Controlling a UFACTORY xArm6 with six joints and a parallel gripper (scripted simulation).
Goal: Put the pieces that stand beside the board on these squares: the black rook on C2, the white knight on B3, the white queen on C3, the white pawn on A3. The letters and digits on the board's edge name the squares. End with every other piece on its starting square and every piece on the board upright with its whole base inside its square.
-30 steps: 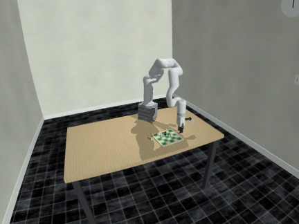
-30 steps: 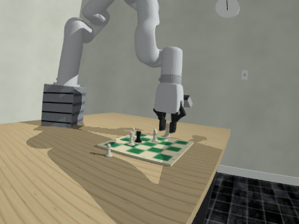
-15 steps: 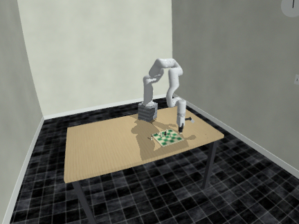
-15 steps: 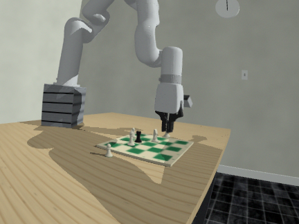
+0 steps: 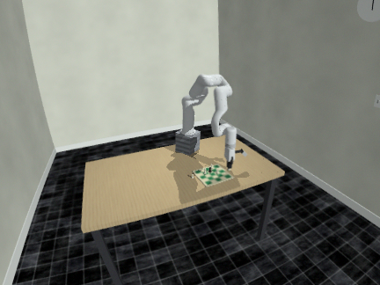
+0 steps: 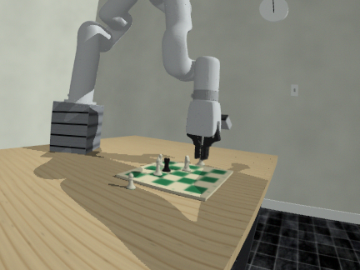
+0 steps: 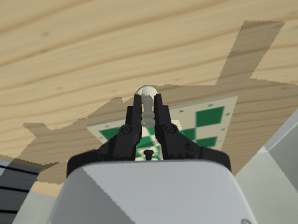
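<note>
The gripper point(image 7: 148, 114) is pinching the white queen point(image 7: 148, 93) just off the far edge of the chessboard point(image 6: 208, 192), its fingers drawn in narrow around the stem below the round head. In the exterior view the claw is hanging straight down over the piece at the board's one o'clock side, the queen's base apparently on the table point(image 6: 83, 233).

To do this step well, the lift should probably be vertical until the base is above the tops of the standing pieces, then carried across to C3; I cannot read the edge letters here, so which square that is stays unclear. A slim stem can pivot in a narrow pinch, so slow travel and a level wrist seem wise.

On the board a black rook point(image 6: 167, 164) is standing between two white pieces point(image 6: 158, 166), with another point(image 6: 187, 163) at its three o'clock. The white pawn point(image 6: 131, 182) is waiting off the near edge, at about eight o'clock.

No containers are showing in any view.
</note>
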